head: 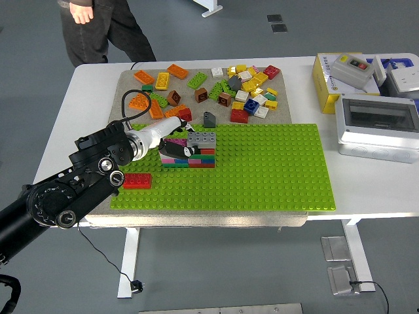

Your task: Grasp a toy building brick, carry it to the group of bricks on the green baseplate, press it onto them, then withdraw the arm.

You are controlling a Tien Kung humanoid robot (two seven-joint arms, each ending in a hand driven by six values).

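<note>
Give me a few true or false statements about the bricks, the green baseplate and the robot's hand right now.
1. The left hand is at the stack of bricks on the green baseplate. True.
2. A grey brick tops the stack. True.
3. The red brick sits on top of the stack. False: it lies alone at the baseplate's left edge.
4. The loose bricks lie on the near side of the baseplate. False: they lie beyond it.

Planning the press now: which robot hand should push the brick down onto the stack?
Left. The left robot hand is already at the brick stack on the green baseplate; no right arm is in view.
</note>
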